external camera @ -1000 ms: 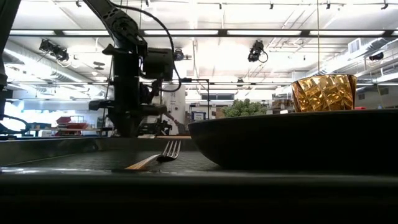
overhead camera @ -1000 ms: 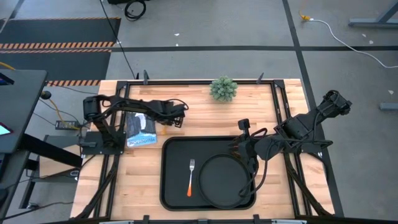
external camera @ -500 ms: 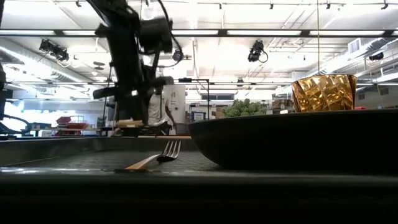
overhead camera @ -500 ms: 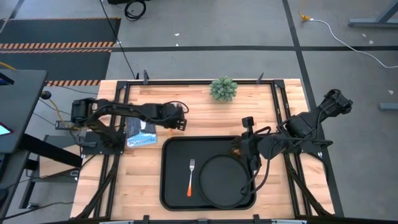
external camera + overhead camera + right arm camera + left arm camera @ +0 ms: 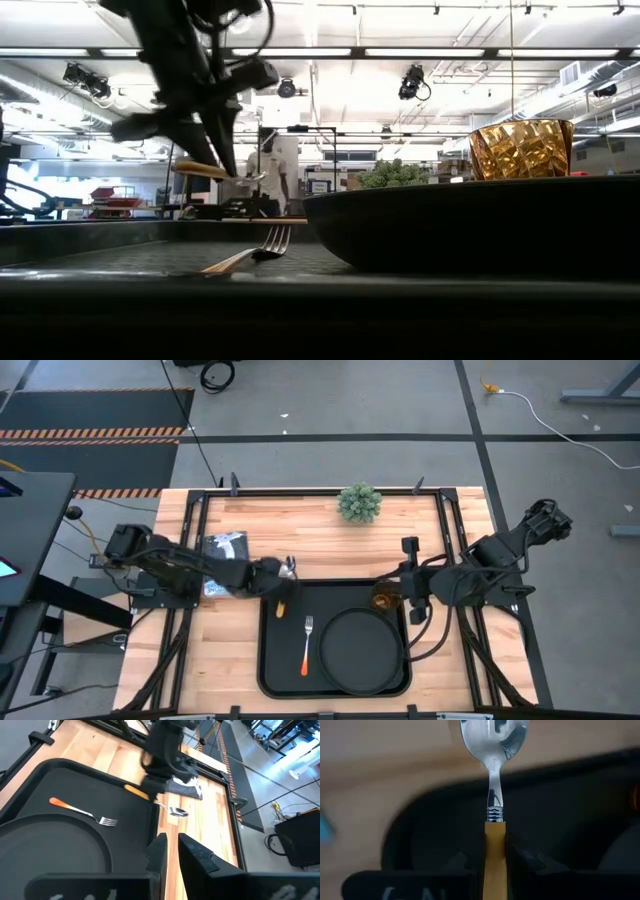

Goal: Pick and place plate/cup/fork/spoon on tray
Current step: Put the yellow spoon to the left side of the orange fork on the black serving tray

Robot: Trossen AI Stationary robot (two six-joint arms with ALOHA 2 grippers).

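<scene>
My left gripper point(image 5: 281, 588) is shut on the spoon point(image 5: 494, 780), which has an orange handle and a silver bowl. It holds the spoon over the far left corner of the black tray point(image 5: 268, 660). The round black plate point(image 5: 360, 650) and the fork point(image 5: 306, 645) lie on the tray. The amber cup point(image 5: 383, 600) stands on the tray's far right corner, behind the plate in the low view point(image 5: 520, 150). My right gripper point(image 5: 172, 840) is shut and empty, just right of the cup. My left gripper pinches the spoon's orange handle point(image 5: 495, 851) between its two fingers, on the handle's two sides. The fingers come from above, slanting down, and lie across the spoon. The spoon is lifted clear and about level, with its bowl point(image 5: 289, 567) over the wood and its handle end over the tray.
A small green plant point(image 5: 359, 503) stands at the table's far edge. A blue and white packet point(image 5: 225, 548) lies on the table left of the tray, under my left arm. A person point(image 5: 265, 180) stands in the room behind the table.
My left gripper has gone toward the table's near edge and the tray, and has lifted the spoon clear of the table. My right gripper has drawn back toward the table's right edge, away from the cup, which has stayed on the tray.
</scene>
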